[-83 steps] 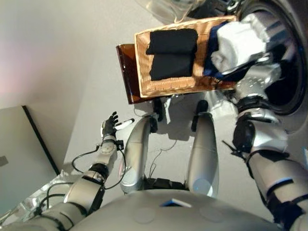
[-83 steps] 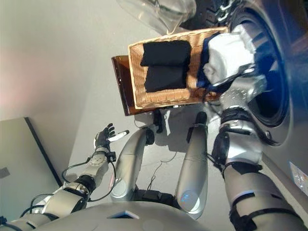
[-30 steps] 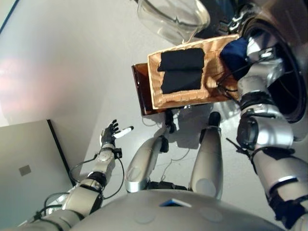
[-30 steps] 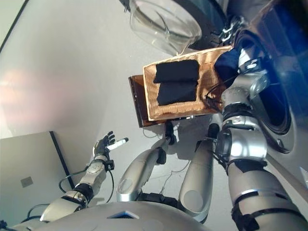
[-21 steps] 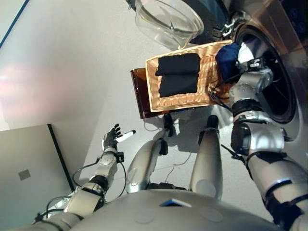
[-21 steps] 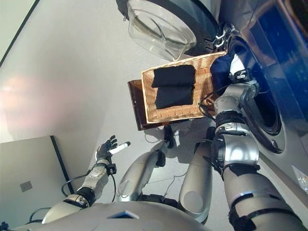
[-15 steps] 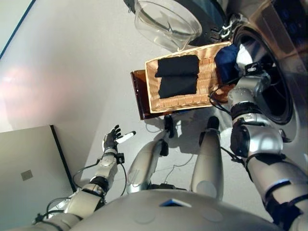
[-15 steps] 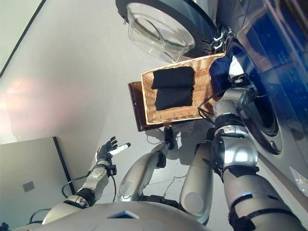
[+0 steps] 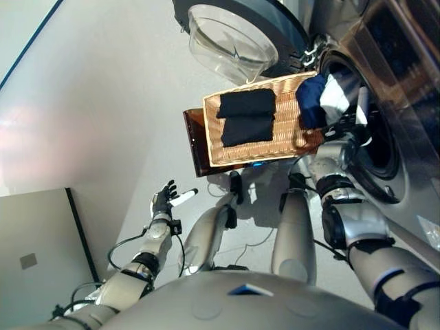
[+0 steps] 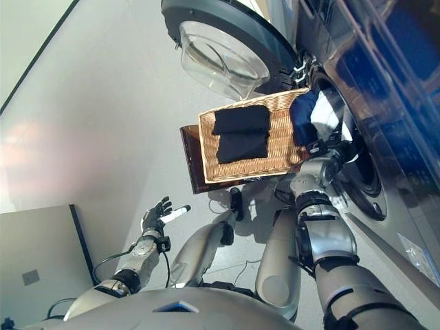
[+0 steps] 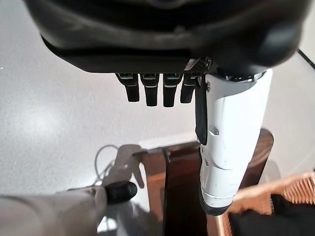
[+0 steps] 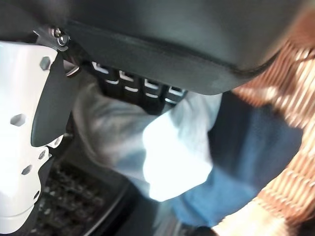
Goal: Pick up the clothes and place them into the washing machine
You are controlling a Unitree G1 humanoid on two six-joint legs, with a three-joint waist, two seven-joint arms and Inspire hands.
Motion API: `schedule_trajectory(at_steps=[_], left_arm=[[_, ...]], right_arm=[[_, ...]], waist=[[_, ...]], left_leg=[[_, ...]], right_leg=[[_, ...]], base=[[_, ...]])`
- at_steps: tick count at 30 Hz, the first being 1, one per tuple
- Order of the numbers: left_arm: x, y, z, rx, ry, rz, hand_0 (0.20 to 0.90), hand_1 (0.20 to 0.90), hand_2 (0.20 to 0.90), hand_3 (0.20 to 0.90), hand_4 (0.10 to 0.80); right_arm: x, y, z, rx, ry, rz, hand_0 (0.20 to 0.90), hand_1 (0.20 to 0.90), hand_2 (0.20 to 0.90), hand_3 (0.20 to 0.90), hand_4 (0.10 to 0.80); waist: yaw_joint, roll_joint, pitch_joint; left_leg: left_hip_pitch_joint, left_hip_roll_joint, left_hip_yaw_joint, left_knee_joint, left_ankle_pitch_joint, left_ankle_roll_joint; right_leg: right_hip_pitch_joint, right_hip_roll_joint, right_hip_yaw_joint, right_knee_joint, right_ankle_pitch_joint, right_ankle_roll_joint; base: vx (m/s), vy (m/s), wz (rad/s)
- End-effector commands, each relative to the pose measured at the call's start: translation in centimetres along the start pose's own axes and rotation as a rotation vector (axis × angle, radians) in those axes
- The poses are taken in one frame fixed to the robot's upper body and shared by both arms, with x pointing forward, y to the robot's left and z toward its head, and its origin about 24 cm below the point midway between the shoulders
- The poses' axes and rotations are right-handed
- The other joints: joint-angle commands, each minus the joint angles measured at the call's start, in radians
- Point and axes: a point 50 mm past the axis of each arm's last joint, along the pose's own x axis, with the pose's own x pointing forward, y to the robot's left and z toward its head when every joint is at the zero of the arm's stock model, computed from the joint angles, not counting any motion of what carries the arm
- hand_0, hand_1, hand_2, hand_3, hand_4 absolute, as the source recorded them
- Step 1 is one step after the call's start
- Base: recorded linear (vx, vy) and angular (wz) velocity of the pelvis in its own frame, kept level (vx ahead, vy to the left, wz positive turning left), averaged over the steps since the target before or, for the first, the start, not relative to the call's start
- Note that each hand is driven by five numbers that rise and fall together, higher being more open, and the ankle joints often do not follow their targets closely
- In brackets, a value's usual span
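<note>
Navy-and-white garment (image 9: 322,101) at the washing machine's (image 10: 371,103) mouth, right hand (image 12: 147,54) behind it.

Landmark: wicker basket (image 9: 285,141). The garment drapes off the basket's end nearest the drum opening (image 9: 381,148), part over the rim, part toward the drum. In the right wrist view the fingers go into the white cloth; cannot tell if they grip it. Cloth looks soft, light and limp; it will sag and trail, so I would bunch it mid-fold rather than take an edge. Two folded black garments (image 9: 245,115) lie flat inside the basket, far side from the drum. Left hand (image 9: 163,199) hangs well clear of the basket, fingers spread, holding nothing. Machine door (image 9: 234,41) stands open beyond the basket.
</note>
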Motion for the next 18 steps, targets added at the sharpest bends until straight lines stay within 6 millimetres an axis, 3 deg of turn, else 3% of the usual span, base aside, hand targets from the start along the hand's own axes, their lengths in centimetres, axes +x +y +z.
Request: schedule_trajectory(at_steps=[1, 11, 18], left_arm=[[1.0, 2.8, 1.8, 0.045, -0.039, 0.109, 0.900, 0.900, 0.900, 0.900, 0.800], [1.0, 3.2, 1.8, 0.042, -0.038, 0.115, 0.900, 0.900, 0.900, 0.900, 0.800], [1.0, 3.2, 1.7, 0.040, -0.039, 0.105, 0.900, 0.900, 0.900, 0.900, 0.800]], right_arm=[[-5.3, 6.0, -8.3, -0.041, 0.343, 0.276, 0.900, 0.900, 0.900, 0.900, 0.800], [-6.9, 5.6, -10.0, -0.106, 0.413, 0.376, 0.900, 0.900, 0.900, 0.900, 0.800], [-8.8, 8.1, -10.4, -0.098, 0.431, 0.567, 0.900, 0.900, 0.900, 0.900, 0.800]], waist=[[0.059, -0.053, 0.036], [0.065, -0.065, 0.037], [0.070, -0.087, 0.028]], left_leg=[[-0.003, -0.083, 0.008, 0.116, -0.172, -0.019], [-0.001, -0.082, 0.004, 0.111, -0.164, -0.017], [0.023, -0.079, 0.000, 0.089, -0.154, -0.017]], right_leg=[[0.110, -0.007, -0.008, -0.244, 0.103, 0.019], [0.113, -0.005, -0.005, -0.250, 0.108, 0.018], [0.141, 0.000, -0.005, -0.278, 0.123, 0.020]], base=[[0.000, 0.000, 0.00], [0.000, 0.000, 0.00], [0.000, 0.000, 0.00]])
